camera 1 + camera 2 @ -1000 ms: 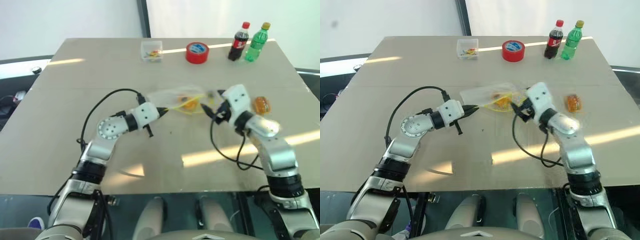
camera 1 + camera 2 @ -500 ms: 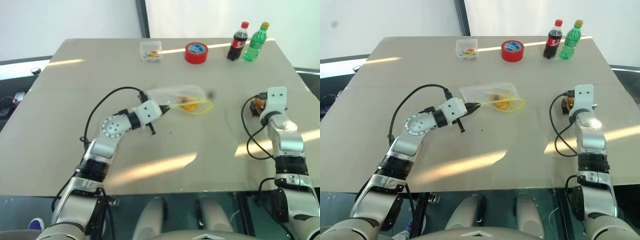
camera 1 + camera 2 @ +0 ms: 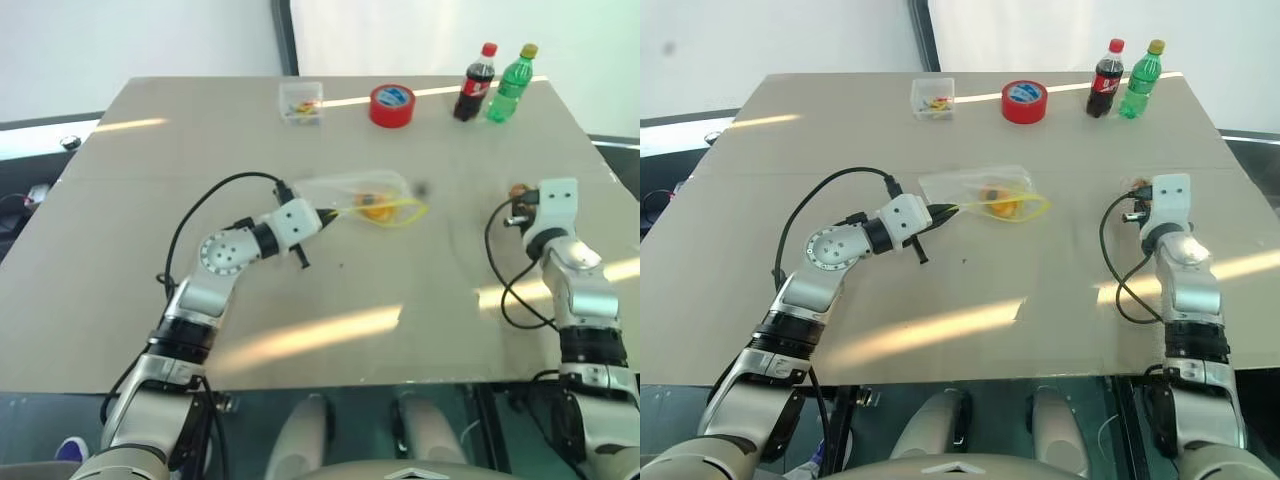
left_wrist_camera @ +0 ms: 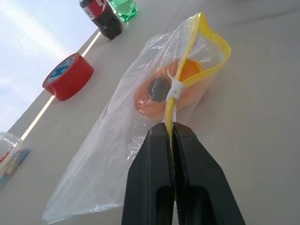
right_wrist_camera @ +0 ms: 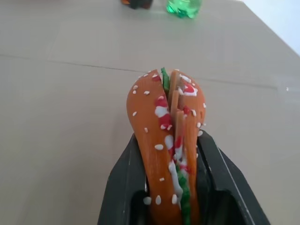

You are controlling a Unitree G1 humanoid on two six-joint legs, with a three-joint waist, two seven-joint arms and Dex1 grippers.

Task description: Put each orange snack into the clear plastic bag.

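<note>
While pinched tight on the yellow strip at the bag's [image 4: 140,140] mouth, sat left of the table's [image 3: 120,230] middle as the left gripper [image 4: 172,133], jaws pressed together on that edge with no gap showing. Lay beyond those fingertips as a flat clear bag, stretched away from them toward the tape [image 3: 392,104] and bottles [image 3: 497,84], mouth edge bowed up in a loop on the side facing the right arm. Held one snack [image 4: 161,91] already, lying inside against the table just past the pinch.

Further right, well apart from the bag, stood the right gripper [image 5: 171,154], jaws clamped on the second snack [image 5: 168,136], a seeded bun piece set on edge between the fingers, long axis running out along them, tip poking past their ends. Lay to the left of those jaws, then, the bag's mouth, across bare table. Judged from this: a leftward carry wanted, tip first into the raised loop, the right arm alone free to make it, the left needed to keep the mouth up.
</note>
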